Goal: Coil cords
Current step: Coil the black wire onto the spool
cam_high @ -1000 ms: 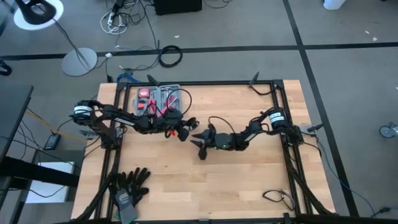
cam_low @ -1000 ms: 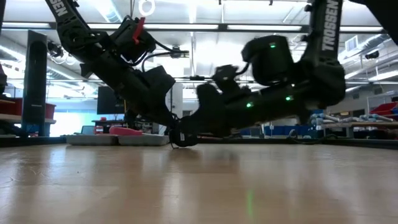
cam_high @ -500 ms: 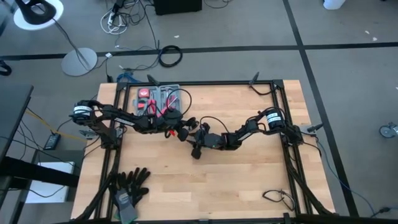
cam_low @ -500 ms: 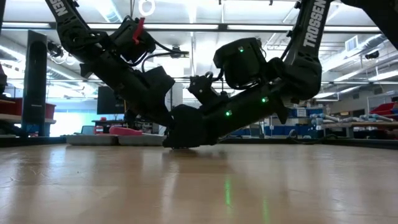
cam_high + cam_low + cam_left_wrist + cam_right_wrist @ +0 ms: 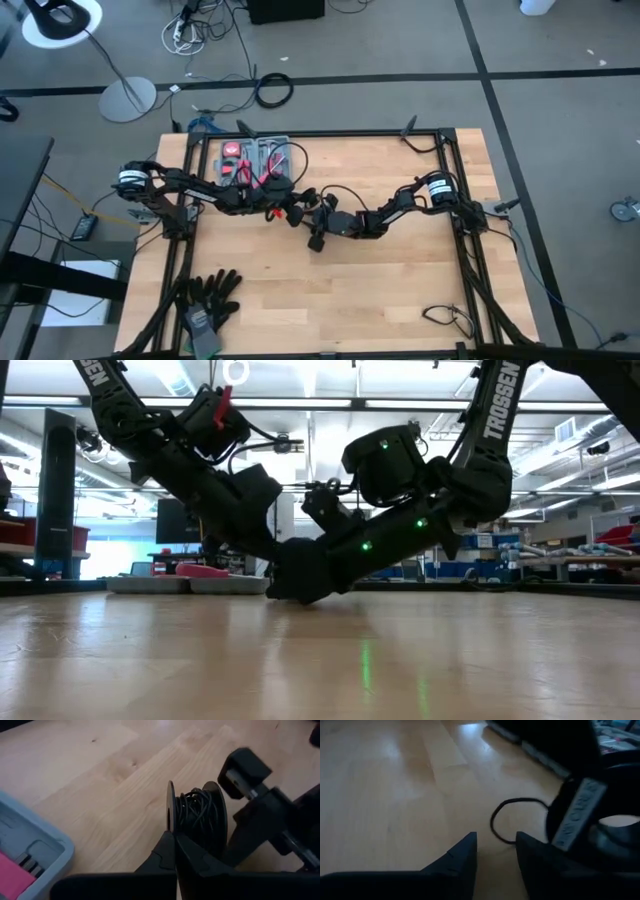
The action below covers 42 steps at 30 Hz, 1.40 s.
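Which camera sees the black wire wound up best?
The left wrist view: the cords fill the spool held by the shut left gripper. The right wrist view shows one loose loop, the high view a thin loop, and the low view hides them.

A robotics lab or workshop, seen from above and at table height. A wooden table (image 5: 400, 300) with a black metal frame stands on grey carpet tiles in the frame's centre. Loose cables (image 5: 195, 35) (tangled, upper left) lie by a floor lamp (image 5: 125, 95). Behind, the low view shows bright ceiling strip lights (image 5: 330, 402) and cluttered workbenches (image 5: 560, 560) at right.
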Each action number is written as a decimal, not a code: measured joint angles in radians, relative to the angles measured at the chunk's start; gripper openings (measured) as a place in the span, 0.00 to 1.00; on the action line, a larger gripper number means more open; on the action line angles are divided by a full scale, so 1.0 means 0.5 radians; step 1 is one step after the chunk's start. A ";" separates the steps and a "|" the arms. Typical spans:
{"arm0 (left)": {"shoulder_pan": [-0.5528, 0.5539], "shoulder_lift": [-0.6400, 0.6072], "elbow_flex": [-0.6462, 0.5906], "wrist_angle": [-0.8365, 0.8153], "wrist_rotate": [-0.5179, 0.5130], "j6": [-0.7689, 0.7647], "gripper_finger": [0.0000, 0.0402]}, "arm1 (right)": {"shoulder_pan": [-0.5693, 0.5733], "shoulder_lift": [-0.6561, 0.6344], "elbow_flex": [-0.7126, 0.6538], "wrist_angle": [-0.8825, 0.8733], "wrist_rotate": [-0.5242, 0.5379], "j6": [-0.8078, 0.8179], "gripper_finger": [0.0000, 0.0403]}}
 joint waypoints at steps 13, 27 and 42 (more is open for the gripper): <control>0.000 0.000 0.000 0.075 0.007 0.006 0.00 | -0.007 0.003 0.000 0.021 -0.017 0.000 0.09; 0.000 0.000 0.000 -0.076 -0.155 0.048 0.00 | -0.016 0.004 0.000 0.032 0.013 0.001 0.24; 0.004 0.000 0.000 -0.080 -0.158 0.048 0.00 | -0.095 0.004 0.244 -0.272 -0.035 -0.271 0.44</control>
